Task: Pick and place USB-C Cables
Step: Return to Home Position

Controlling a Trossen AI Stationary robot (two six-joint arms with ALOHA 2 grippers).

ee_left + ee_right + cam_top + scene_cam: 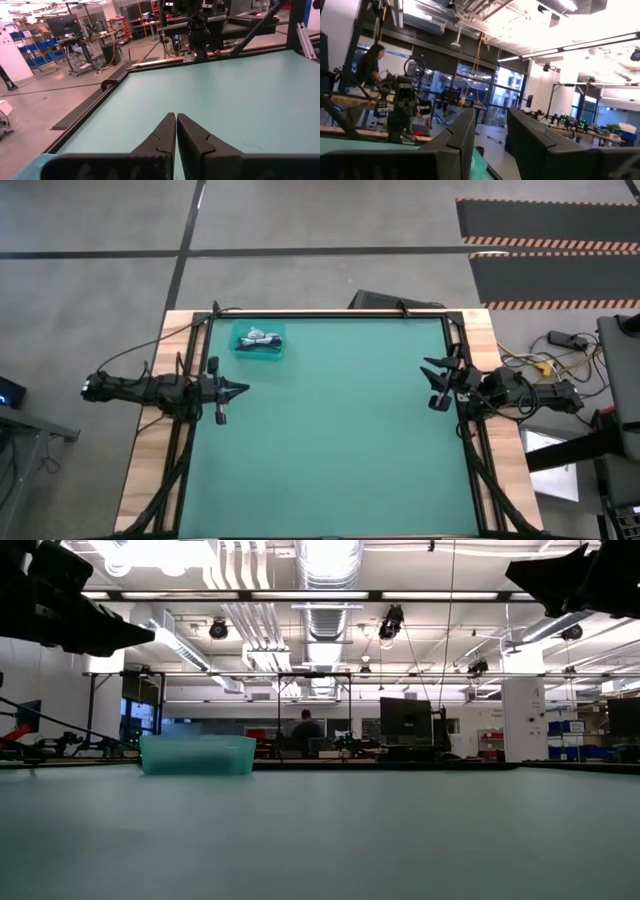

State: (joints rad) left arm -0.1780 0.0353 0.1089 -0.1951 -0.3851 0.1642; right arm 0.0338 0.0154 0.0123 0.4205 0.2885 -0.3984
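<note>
A small teal bin (pixel 258 341) stands on the green table mat at the far left; it also shows in the low view (pixel 197 754). Pale and dark cable bundles (pixel 260 336) lie inside it; I cannot tell them apart. My left gripper (pixel 244 390) is shut and empty, held above the mat at the left edge, just nearer than the bin; its closed fingers show in the left wrist view (pixel 176 116). My right gripper (pixel 428 383) is open and empty, held above the mat at the right edge; its fingers stand apart in the right wrist view (pixel 490 112).
The green mat (pixel 340 440) fills the table inside a black frame (pixel 330 314), with wooden borders at the left and right. Cables and gear lie on the floor to the right (pixel 560 360). A person (pixel 305 726) sits in the room beyond the table.
</note>
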